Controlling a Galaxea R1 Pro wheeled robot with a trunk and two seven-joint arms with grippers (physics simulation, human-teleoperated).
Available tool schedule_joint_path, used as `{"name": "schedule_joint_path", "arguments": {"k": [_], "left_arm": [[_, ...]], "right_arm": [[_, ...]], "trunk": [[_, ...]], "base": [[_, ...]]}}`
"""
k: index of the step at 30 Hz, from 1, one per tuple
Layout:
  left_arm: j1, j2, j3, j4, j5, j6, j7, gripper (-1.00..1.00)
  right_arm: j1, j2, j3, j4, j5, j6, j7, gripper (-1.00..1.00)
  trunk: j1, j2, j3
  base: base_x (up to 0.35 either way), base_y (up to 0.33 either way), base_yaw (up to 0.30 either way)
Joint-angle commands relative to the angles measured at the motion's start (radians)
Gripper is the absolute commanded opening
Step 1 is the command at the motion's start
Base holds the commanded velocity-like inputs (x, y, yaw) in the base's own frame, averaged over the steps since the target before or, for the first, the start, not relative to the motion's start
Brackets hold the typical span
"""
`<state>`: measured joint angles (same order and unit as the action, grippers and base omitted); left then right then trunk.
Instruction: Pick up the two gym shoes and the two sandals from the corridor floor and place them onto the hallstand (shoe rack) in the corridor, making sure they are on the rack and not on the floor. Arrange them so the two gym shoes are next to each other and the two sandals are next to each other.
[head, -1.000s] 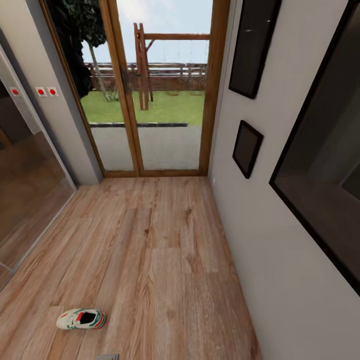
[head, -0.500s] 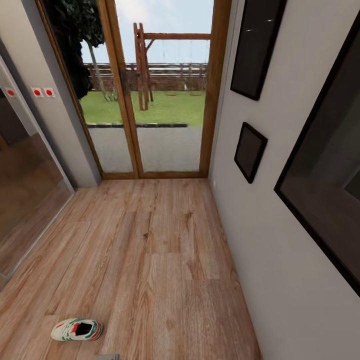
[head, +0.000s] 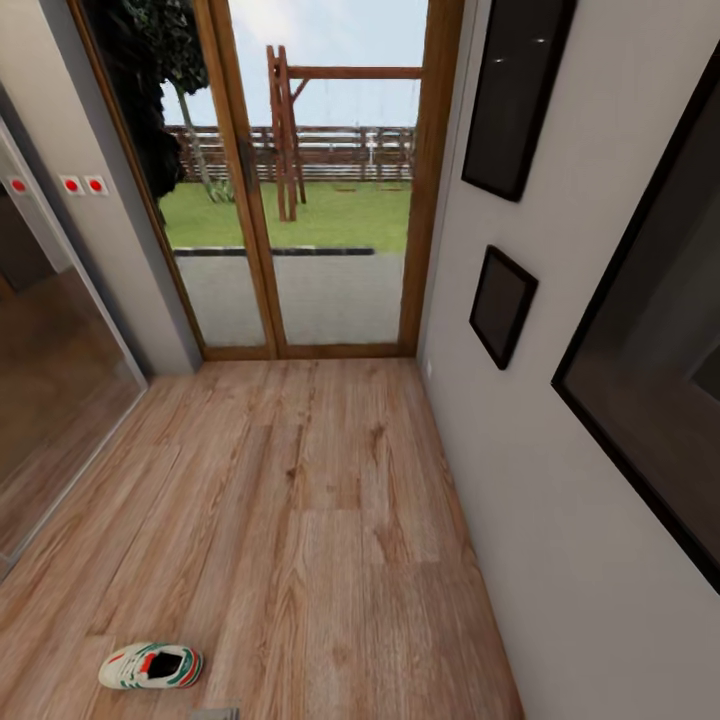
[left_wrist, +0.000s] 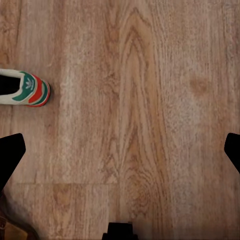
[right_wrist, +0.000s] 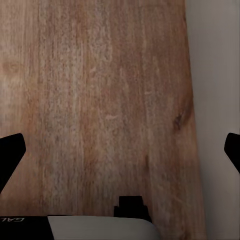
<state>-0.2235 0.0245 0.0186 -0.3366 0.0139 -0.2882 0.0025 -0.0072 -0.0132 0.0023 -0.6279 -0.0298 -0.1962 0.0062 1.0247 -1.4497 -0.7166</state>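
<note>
Basically one gym shoe (head: 150, 666) lies on the corridor floor (head: 320, 520) at the robot's near left, on its sole, long axis running left-right across the head view, heel with the red-orange tab toward the right, toe toward the left. In the left wrist view the heel end of that shoe (left_wrist: 24, 89) sits off to one side of the left gripper (left_wrist: 120, 150), near but not between the fingers; the gripper is spread wide with nothing in it, fingertips at both edges of the picture. The right gripper (right_wrist: 120, 150) is likewise spread wide and empty, over bare planks next to the grey wall (right_wrist: 215, 100), well apart from the shoe. So the left arm is clearly the nearer one; my guess is it must shift sideways toward the shoe and turn to close across its narrow width. Nothing lies between gripper and shoe. Ahead: glass door (head: 310, 200) with wooden frame, dark picture frames (head: 500, 305) on the right wall, a glass panel (head: 50, 400) at left.
</note>
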Motion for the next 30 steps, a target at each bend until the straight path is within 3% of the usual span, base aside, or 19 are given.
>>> {"name": "schedule_joint_path", "arguments": {"k": [1, 30], "left_arm": [[-0.001, 0.000, 0.001, 0.001, 0.001, -0.003, 0.000, 1.00], [-0.001, 0.001, 0.001, 0.002, 0.002, -0.003, 0.001, 1.00]], "right_arm": [[0.000, 0.000, 0.001, 0.001, -0.003, -0.003, 0.000, 1.00], [0.000, -0.001, 0.001, 0.000, -0.002, -0.003, 0.000, 1.00]], "trunk": [[0.000, 0.000, -0.001], [0.000, 0.000, -0.001]], "base": [[0.222, 0.000, 0.000], [0.324, 0.000, 0.000]]}}
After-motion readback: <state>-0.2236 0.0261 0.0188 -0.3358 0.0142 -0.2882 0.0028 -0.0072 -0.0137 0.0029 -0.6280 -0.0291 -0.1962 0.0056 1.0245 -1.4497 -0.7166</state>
